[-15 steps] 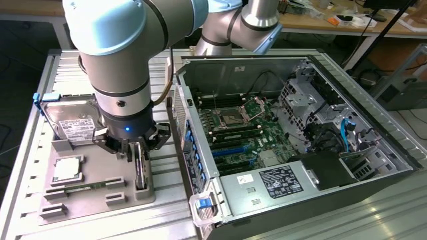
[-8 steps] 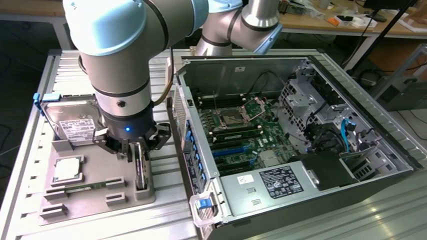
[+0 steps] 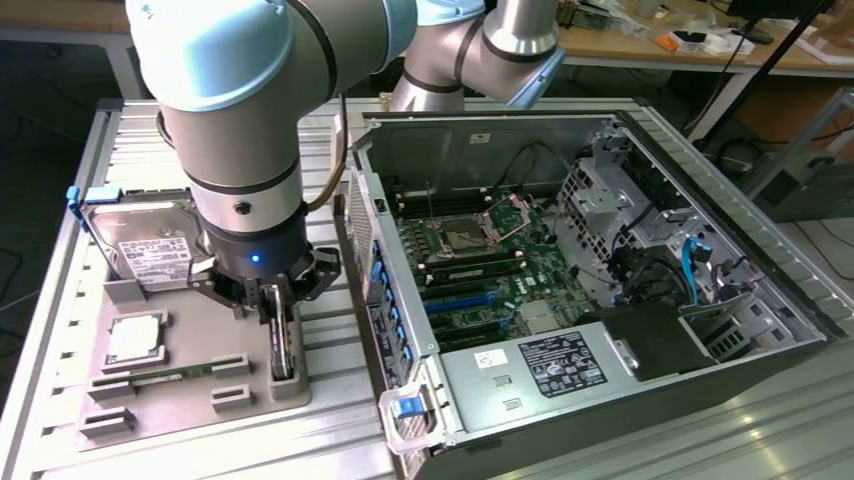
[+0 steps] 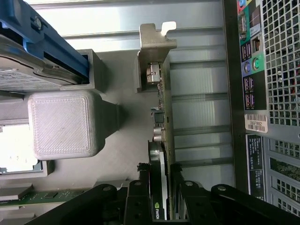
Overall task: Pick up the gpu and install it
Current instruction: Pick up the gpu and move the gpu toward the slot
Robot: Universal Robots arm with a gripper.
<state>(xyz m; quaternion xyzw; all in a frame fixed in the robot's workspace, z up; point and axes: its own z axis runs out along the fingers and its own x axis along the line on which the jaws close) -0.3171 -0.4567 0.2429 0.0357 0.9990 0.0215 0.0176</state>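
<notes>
End effector (image 4: 160,174) | astride gpu (image 4: 162,119) standing on edge in tray (image 4: 127,145) | grasping or not: cannot tell

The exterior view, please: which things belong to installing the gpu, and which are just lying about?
Job in hand: gpu; pincer down at it; open computer case.
Lying about: hard drive; processor; memory stick.

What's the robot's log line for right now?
pincer: astride gpu | gpu: on edge in grey tray | computer case: open, beside tray
</notes>
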